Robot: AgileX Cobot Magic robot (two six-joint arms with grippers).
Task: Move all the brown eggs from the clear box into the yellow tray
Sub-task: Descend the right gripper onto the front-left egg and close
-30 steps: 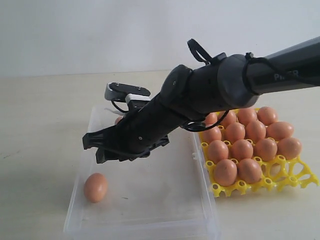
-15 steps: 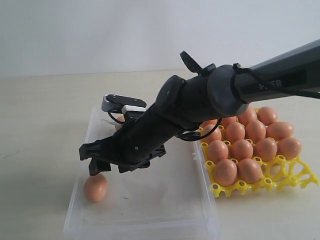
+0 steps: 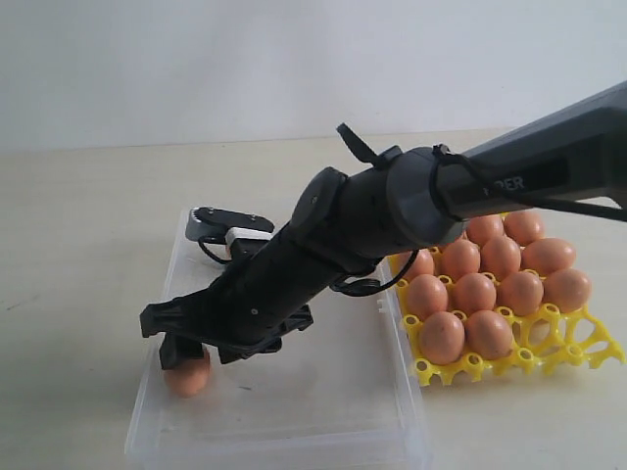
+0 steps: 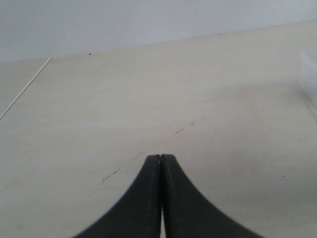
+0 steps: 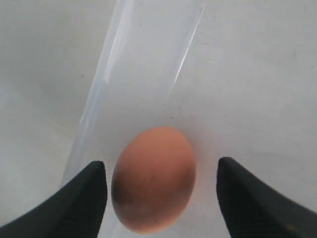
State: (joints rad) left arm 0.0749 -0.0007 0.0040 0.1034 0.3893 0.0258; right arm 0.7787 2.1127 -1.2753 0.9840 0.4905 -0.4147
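Note:
One brown egg (image 3: 188, 378) lies in the near left corner of the clear box (image 3: 323, 431). My right gripper (image 3: 182, 351) reaches across and hangs right over it, hiding its top. In the right wrist view that egg (image 5: 154, 178) sits between the fingers of the open right gripper (image 5: 162, 164), closer to one finger, with a gap on each side. The yellow tray (image 3: 591, 345) to the right of the box holds several brown eggs (image 3: 475, 292). My left gripper (image 4: 161, 157) is shut and empty over bare table.
The box's clear side wall (image 5: 124, 64) runs close beside the egg. A corner of the box (image 4: 309, 69) shows at the edge of the left wrist view. The right arm (image 3: 392, 211) spans the back of the box. The tray's front right cups (image 3: 563, 352) hold nothing.
My right gripper has moved down and to the left, from above the box floor to straddling the egg. The egg has not moved.

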